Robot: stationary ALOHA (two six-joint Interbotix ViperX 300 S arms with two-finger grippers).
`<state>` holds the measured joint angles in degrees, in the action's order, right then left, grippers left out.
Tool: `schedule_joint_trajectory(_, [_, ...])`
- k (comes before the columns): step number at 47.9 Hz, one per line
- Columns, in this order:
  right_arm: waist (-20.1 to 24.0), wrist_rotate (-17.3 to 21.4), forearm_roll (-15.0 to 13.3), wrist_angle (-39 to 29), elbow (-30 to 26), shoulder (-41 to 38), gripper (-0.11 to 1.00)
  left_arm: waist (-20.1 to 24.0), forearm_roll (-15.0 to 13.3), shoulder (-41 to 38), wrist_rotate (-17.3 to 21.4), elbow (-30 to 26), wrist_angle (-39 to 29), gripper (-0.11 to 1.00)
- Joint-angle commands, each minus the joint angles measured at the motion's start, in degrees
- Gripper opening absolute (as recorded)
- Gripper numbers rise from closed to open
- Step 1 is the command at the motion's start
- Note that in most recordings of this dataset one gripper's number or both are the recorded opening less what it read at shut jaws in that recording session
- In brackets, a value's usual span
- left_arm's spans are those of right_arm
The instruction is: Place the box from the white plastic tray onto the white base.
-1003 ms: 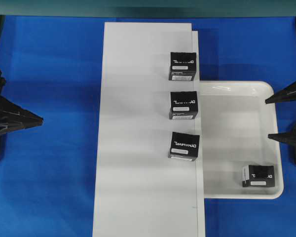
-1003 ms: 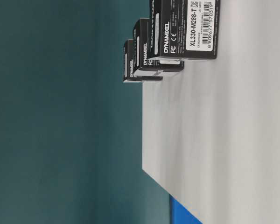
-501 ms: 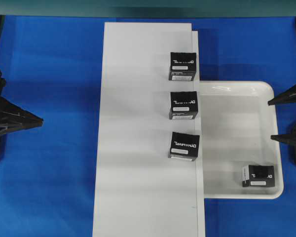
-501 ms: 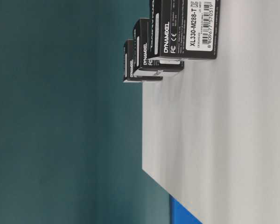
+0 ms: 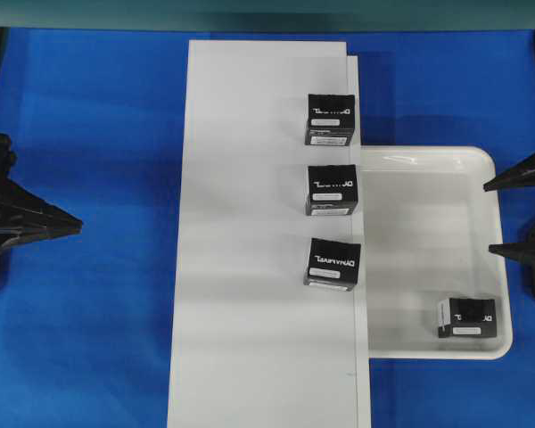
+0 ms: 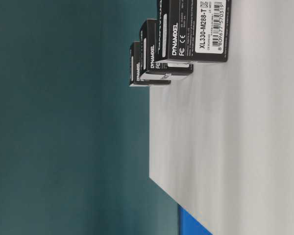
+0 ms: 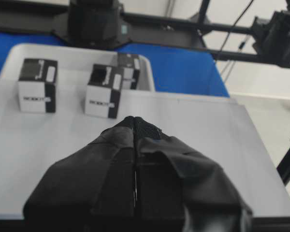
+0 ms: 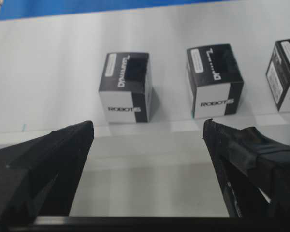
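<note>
Left gripper (image 5: 71,226) at the left edge over the blue table cover (image 5: 98,312), fingers pressed together on nothing, tip pointed toward the white base (image 5: 250,357), nudged slightly closer to it than a second ago. On that base, along its right edge, three black boxes (image 5: 331,263) in a row, unmoved; just right of it the white plastic tray (image 5: 428,232), with the box (image 5: 468,318) in its near right corner, lying where it was. Right gripper (image 5: 508,217) at the right rim of the tray, fingers spread wide and empty, drawn back a touch toward the right edge.
</note>
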<state>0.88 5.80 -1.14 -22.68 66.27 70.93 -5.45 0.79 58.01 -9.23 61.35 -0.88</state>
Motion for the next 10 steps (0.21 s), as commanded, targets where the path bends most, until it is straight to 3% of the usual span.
schedule_joint_trajectory(1, [-0.1,0.0,0.0,0.4,-0.2,-0.2,0.98,-0.2,0.1,-0.4,-0.1,-0.5,0.3,-0.07])
schedule_joint_trajectory(10, [-0.1,0.0,0.0,0.6,0.4,-0.2,0.98,-0.2,0.2,-0.4,0.7,-0.3,0.3,-0.07])
